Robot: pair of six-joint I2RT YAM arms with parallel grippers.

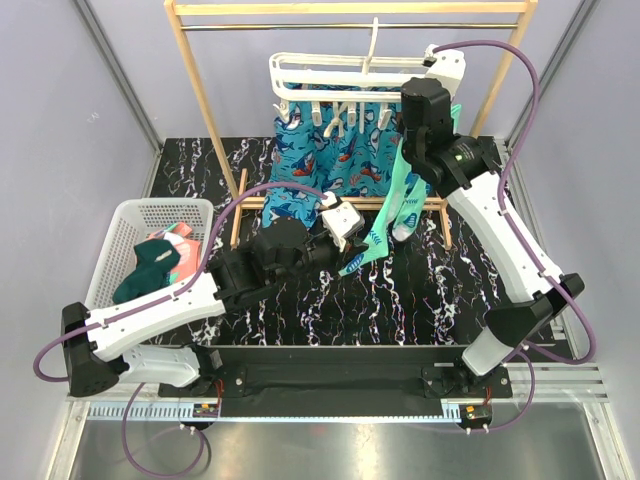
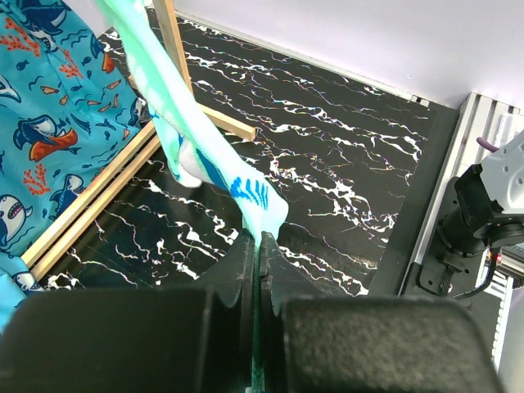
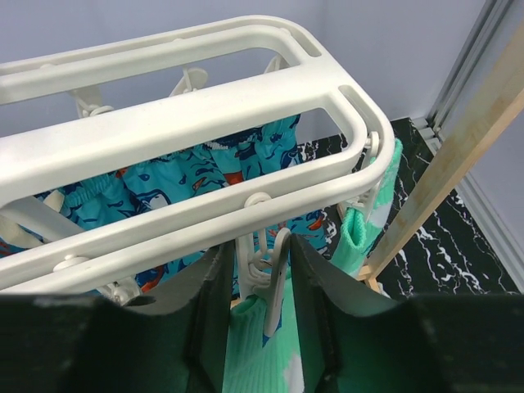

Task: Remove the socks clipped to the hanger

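The white hanger (image 1: 300,65) hangs from the metal rod and also shows in the right wrist view (image 3: 205,106). Bright blue shark shorts (image 1: 320,160) and mint-green socks (image 1: 400,200) are clipped to it. My left gripper (image 1: 345,235) is shut on the toe of one mint-green sock (image 2: 164,90), which stretches taut up to the hanger. My right gripper (image 3: 260,246) is open, its jaws close on either side of the peg (image 3: 270,254) that holds this sock's cuff (image 3: 262,352). A second mint-green sock (image 3: 360,229) hangs at the hanger's corner.
The white mesh basket (image 1: 130,215) at the left holds a dark teal sock (image 1: 150,270) and a coral-pink sock (image 1: 178,232). The tall wooden rail stand (image 1: 200,100) frames the hanger, with its foot bars (image 2: 106,188) on the black marbled table.
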